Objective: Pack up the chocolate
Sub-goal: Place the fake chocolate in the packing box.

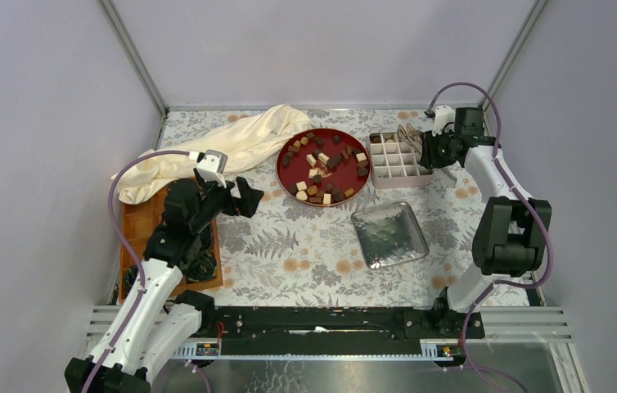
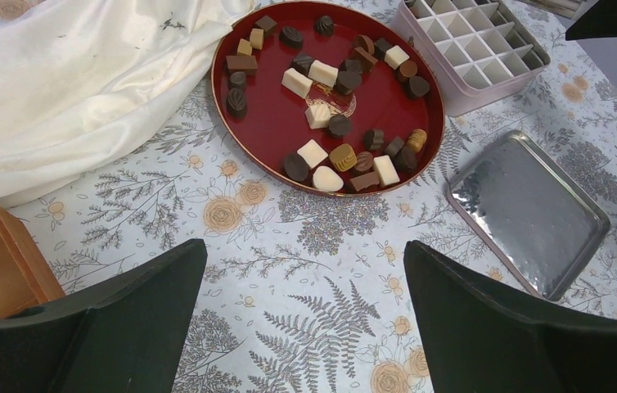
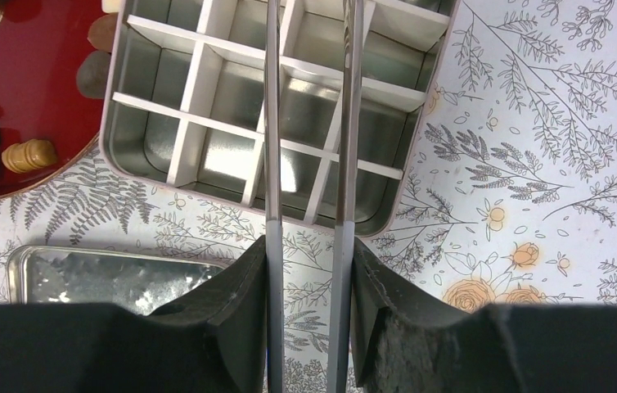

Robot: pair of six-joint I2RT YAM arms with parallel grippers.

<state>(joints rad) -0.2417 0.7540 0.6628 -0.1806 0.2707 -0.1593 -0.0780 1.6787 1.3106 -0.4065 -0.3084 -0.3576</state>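
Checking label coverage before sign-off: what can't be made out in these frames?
- Tongs in the right gripper: tips run off the top edge of the right wrist view; too small in the top view.
- Divided box: far cells cut off in the right wrist view; contents too small from above.
- Wooden tray: dark items on it mostly hidden by the left arm in the top view.

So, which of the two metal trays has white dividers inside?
The pink-walled tin beside the red plate, under the tweezers in the right pincer. The other tray, nearer the arms, is shallow, without dividers.
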